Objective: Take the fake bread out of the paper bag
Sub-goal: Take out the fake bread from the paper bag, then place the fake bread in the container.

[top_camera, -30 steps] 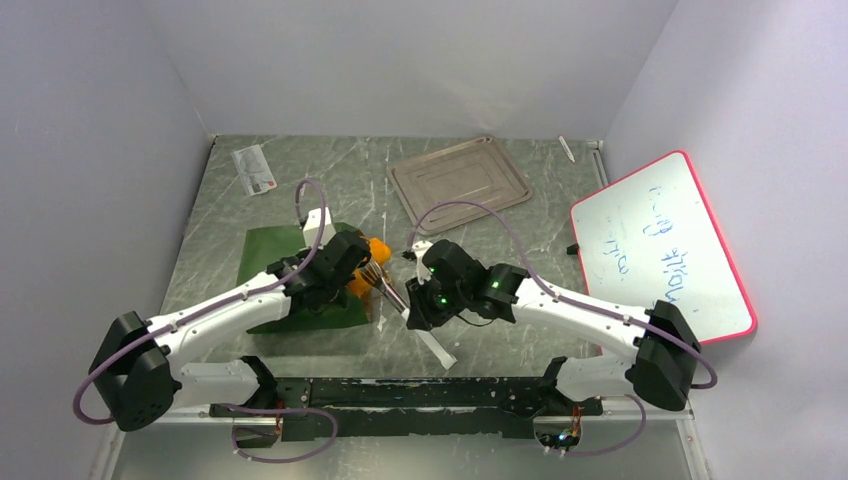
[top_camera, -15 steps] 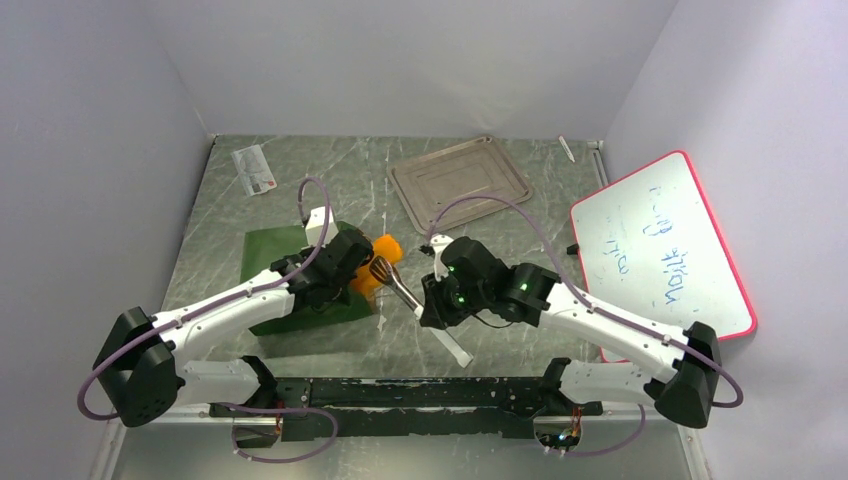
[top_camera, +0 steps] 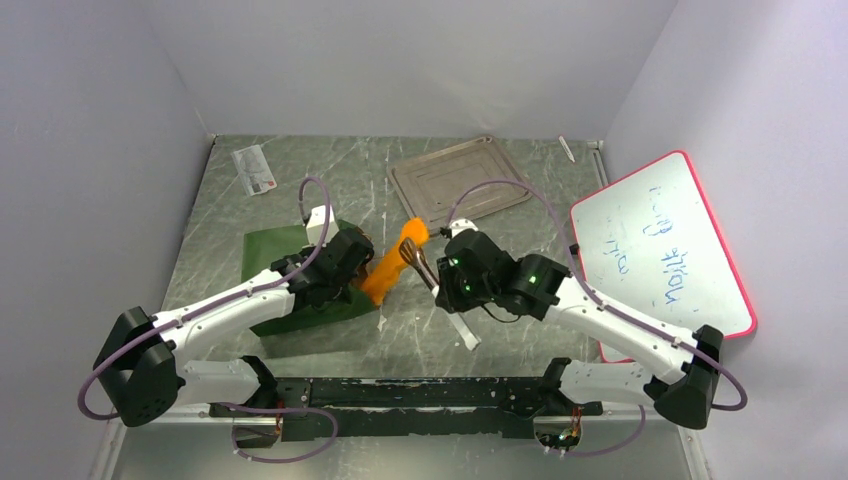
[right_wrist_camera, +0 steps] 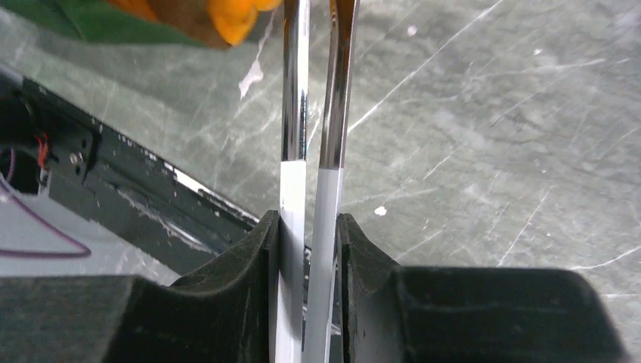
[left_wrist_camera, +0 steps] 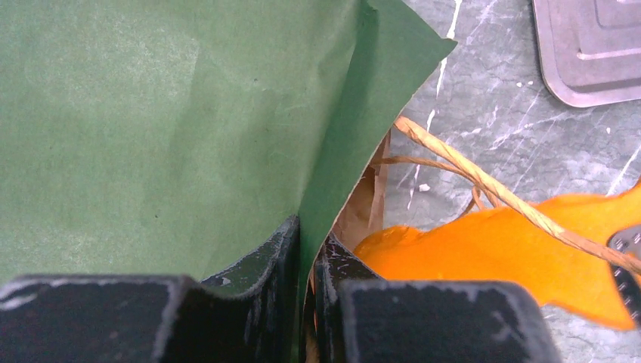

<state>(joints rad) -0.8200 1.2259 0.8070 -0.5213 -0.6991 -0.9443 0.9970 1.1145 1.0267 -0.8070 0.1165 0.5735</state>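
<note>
Tongs (right_wrist_camera: pixel 310 113) squeezed tight in right jaws, gripping the baguette (top_camera: pixel 388 272). Left jaws pinch the paper bag (left_wrist_camera: pixel 151 113) edge, arm stretched forward.

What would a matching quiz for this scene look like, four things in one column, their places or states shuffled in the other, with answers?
Things
1. dark green paper bag
2. long orange toy baguette
3. flat grey metal tray
4. white-handled metal tongs

States
A. clamped between the fingers of the right gripper
B. lying flat at the far side of the table
C. edge pinched by the left gripper
D. at the bag's mouth, gripped by the tongs' tips

Pairs: 1-C, 2-D, 3-B, 4-A
</note>
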